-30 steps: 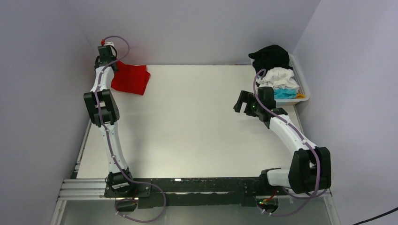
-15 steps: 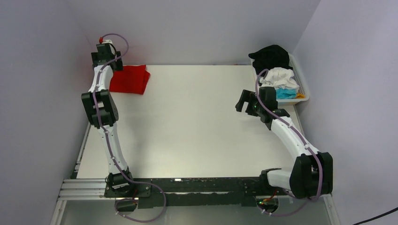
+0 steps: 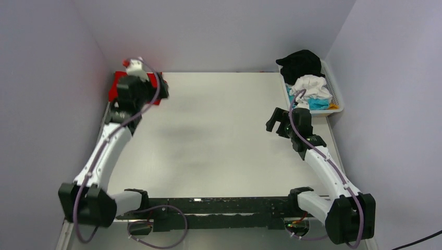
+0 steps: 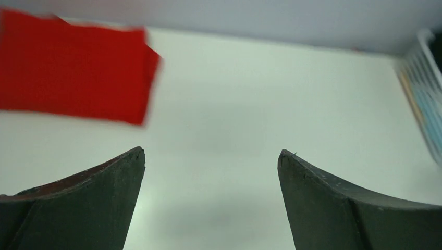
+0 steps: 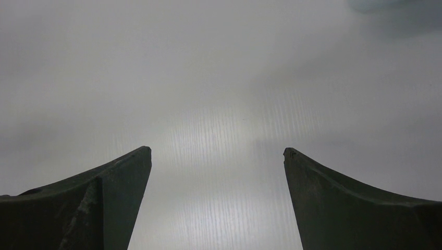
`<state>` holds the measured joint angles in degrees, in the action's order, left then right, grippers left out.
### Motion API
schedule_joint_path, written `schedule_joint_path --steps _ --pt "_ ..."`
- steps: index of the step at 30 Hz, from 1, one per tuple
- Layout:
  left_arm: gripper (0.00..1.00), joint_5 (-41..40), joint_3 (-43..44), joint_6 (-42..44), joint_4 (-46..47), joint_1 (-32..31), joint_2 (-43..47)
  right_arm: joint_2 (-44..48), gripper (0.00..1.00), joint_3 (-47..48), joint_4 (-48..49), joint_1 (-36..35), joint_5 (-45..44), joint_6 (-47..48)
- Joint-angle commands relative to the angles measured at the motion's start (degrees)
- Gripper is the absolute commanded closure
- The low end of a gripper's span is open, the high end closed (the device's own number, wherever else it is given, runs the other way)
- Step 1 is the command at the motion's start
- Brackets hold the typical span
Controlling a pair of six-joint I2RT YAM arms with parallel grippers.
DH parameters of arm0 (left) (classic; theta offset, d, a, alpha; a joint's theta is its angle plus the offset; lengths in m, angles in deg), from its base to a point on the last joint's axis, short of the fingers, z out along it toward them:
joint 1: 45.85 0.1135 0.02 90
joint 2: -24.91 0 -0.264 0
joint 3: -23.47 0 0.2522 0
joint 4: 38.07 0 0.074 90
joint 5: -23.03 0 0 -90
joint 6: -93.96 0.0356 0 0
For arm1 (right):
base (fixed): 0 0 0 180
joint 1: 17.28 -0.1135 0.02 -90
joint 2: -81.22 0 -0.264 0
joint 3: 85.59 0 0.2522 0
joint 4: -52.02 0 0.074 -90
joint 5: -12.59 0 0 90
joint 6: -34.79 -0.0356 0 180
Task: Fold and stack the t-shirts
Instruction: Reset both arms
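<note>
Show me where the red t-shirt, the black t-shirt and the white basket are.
red t-shirt (image 4: pixel 73 67): left wrist view, middle of the cloth.
black t-shirt (image 3: pixel 301 63): top external view, middle of the heap at the basket's far end.
white basket (image 3: pixel 336 96): top external view, its right rim.

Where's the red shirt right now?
In the top view the red shirt lies at the table's far-left corner, partly hidden behind the open left gripper.
</note>
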<state>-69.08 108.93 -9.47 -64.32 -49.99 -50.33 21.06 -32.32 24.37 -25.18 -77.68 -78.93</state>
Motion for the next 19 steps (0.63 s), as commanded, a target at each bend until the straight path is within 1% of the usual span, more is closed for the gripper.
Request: schedule_joint_path --steps 1,4,6,9,10,19 --pt "0.01 3.06 -22.00 -9.71 6.38 -9.01 9.77 4.82 0.00 -3.29 3.87 0.19 -2.59 -2.11" --pt "0.01 6.38 -31.69 -10.54 7.89 -14.49 15.19 6.69 0.00 -6.72 5.94 0.10 -1.47 -2.20" --pt "0.01 5.86 -34.87 -10.51 5.92 -17.31 17.35 7.31 0.00 -8.27 7.24 0.09 -1.28 -2.47" --pt "0.01 2.49 -36.84 -10.62 2.29 -19.79 19.78 7.45 0.00 -9.63 8.20 0.08 -2.43 -2.96" --pt "0.01 -0.14 -37.27 -11.16 1.47 -20.00 20.75 7.42 0.00 -9.71 8.33 0.11 -3.14 -3.09" --pt "0.01 -10.74 -38.17 -12.50 -1.29 -20.02 28.49 8.36 0.00 -10.30 9.23 0.08 -6.25 -3.42"
